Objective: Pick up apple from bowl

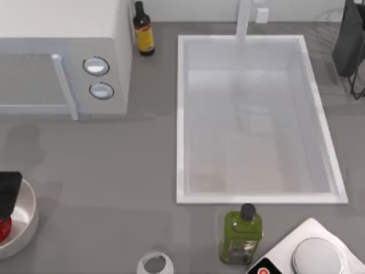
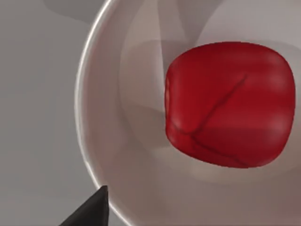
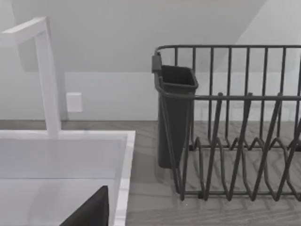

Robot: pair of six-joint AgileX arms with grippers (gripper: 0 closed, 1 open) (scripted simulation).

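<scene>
Left arm low at the desk's left edge, right arm parked off to the side

My left gripper (image 1: 8, 194) shows as a dark block at the far left edge of the top view, hanging low and pointing down. In my left wrist view one dark fingertip (image 2: 89, 211) pokes in at the corner. Can't tell how wide those jaws stand. My right wrist view catches a dark fingertip (image 3: 90, 209) too, held level.

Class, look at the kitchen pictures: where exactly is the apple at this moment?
The apple lies inside the white bowl at the top view's lower left edge, partly under the left gripper, far left of the green bottle.
</scene>
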